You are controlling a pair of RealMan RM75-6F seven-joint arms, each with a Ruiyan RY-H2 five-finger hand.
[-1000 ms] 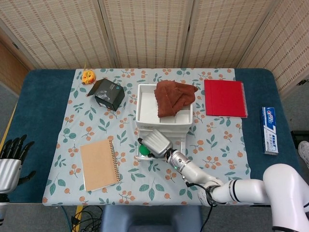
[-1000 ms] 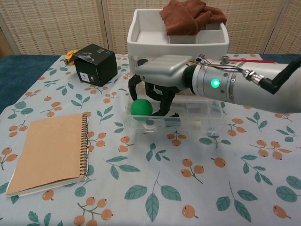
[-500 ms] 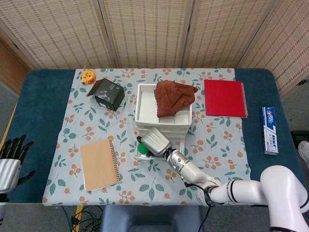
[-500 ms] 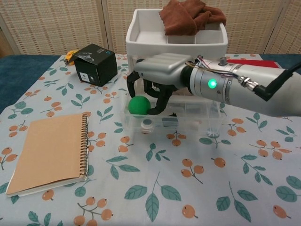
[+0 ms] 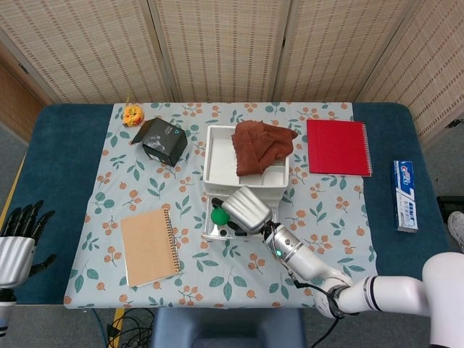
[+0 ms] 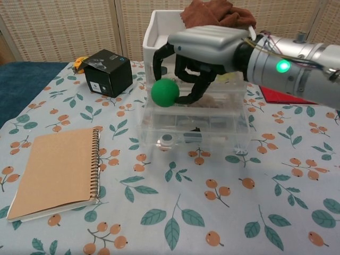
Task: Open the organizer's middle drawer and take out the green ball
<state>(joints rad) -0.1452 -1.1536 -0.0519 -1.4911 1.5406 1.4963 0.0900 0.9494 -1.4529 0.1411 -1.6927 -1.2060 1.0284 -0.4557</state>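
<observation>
The white organizer point(image 5: 217, 159) point(image 6: 159, 37) stands mid-table with its clear middle drawer point(image 6: 223, 125) point(image 5: 210, 233) pulled out toward me. My right hand point(image 6: 204, 48) point(image 5: 246, 209) hovers above the drawer's left end and holds the green ball point(image 6: 164, 93) point(image 5: 218, 217) between its fingertips, lifted clear of the drawer. Small items still lie in the drawer. My left hand point(image 5: 16, 243) hangs open over the table's left end, far from everything.
A brown cloth point(image 5: 261, 146) point(image 6: 215, 15) lies on top of the organizer. Black box point(image 5: 163, 141) point(image 6: 106, 71) at back left, tan notebook point(image 5: 148, 246) point(image 6: 58, 170) at front left, red notebook point(image 5: 338, 146) and toothpaste box point(image 5: 405, 196) on the right, a yellow toy point(image 5: 132, 114) at the far back.
My right hand closed its fingers around the green ball inside the drawer and lifted it up out of the drawer. The left hand stayed put.
</observation>
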